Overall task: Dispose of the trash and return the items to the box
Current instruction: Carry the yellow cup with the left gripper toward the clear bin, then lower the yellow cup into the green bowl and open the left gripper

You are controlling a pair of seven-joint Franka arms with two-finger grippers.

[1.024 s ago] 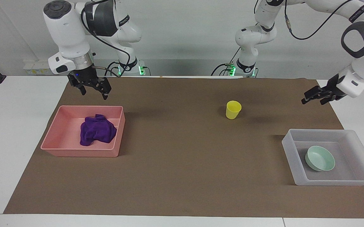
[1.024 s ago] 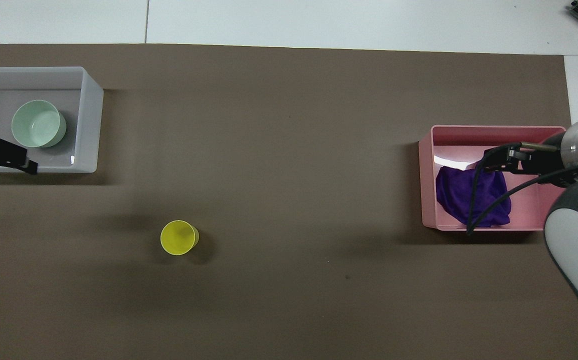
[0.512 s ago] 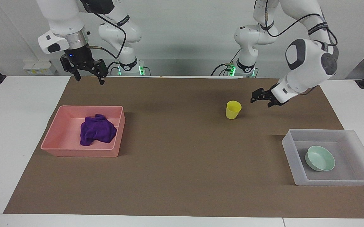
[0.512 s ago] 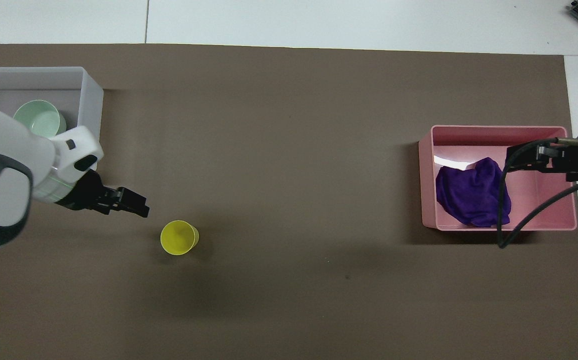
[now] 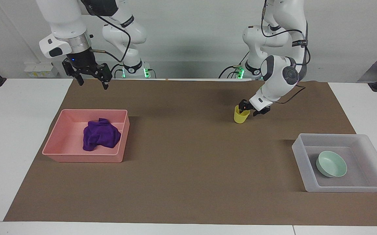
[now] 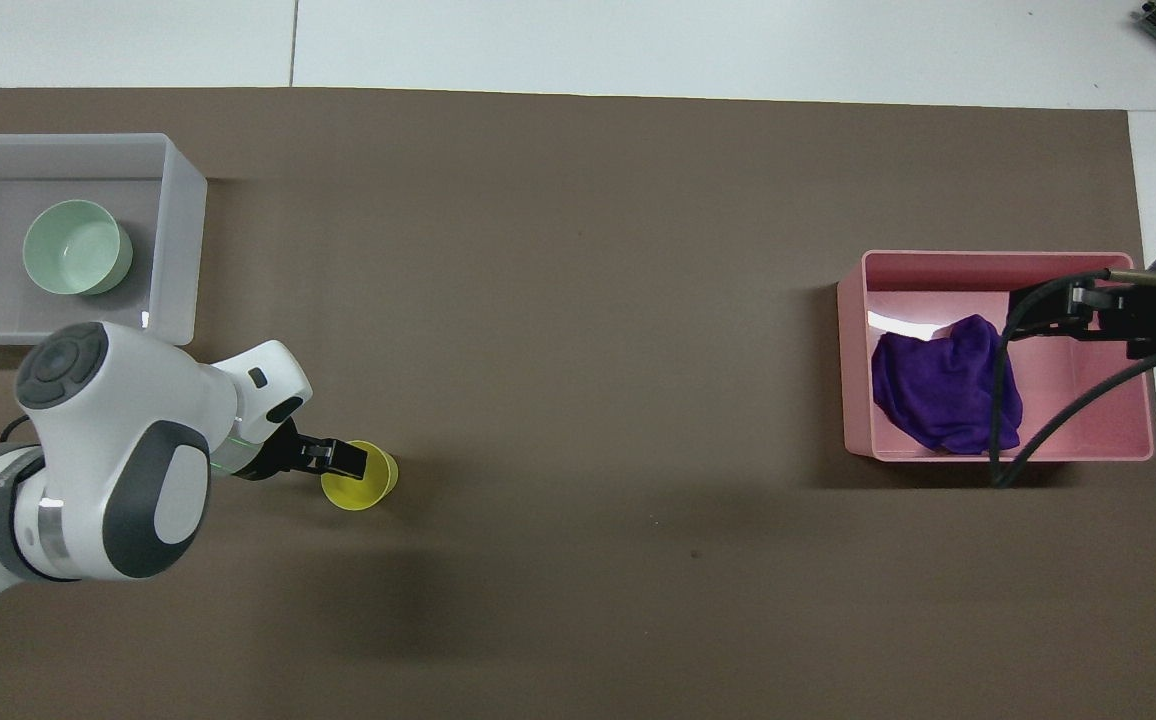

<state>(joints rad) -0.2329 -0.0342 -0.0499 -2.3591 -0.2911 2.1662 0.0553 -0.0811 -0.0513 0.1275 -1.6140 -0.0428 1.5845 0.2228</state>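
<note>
Cup (image 5: 241, 115) stands yellow on the brown mat (image 5: 188, 182), the left gripper (image 5: 246, 108) at its rim; one finger seems to dip inside, though I cannot tell whether the jaws have closed. Pinch the wall squarely before lifting toward the box (image 5: 301, 145) holding the bowl (image 5: 331, 164). The right gripper (image 5: 91, 77) waits, jaws apart, above the pink tub (image 5: 58, 140) and purple cloth (image 5: 100, 134)

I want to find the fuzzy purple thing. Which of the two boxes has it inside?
The pink tub holds the purple cloth. The frosted-white box holds only the green bowl.
</note>
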